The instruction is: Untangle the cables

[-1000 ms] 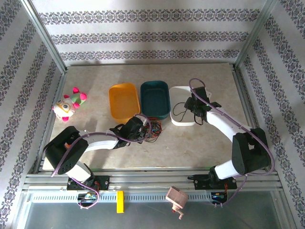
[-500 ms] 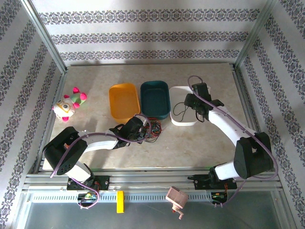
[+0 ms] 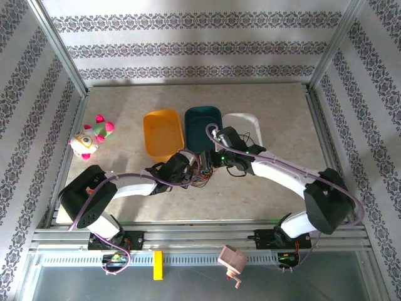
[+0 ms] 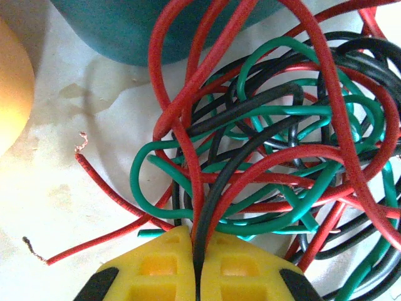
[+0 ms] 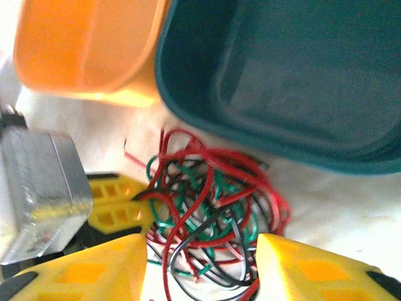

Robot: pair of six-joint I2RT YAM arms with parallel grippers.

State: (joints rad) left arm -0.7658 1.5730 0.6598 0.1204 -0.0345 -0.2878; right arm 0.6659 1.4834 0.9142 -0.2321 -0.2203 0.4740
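Fingers (image 4: 156,271) of left gripper (image 4: 196,241) are clamped on the cables (image 4: 269,163), black strand pinched between. Right gripper (image 5: 202,251) is spread wide over the tangle. Cables are balled on the table (image 3: 250,194) just before the teal tray (image 3: 205,128); no long axis is discernible, two red ends are splayed leftward in left wrist view.

Red, green, black cables (image 4: 269,157); teal tray (image 5: 301,75)

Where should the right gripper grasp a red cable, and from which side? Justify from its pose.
Likely best: grip the free red tail near its frayed tip, approaching from the orange tray side: there it lies flat and alone, outside the tangle the left gripper clamps.
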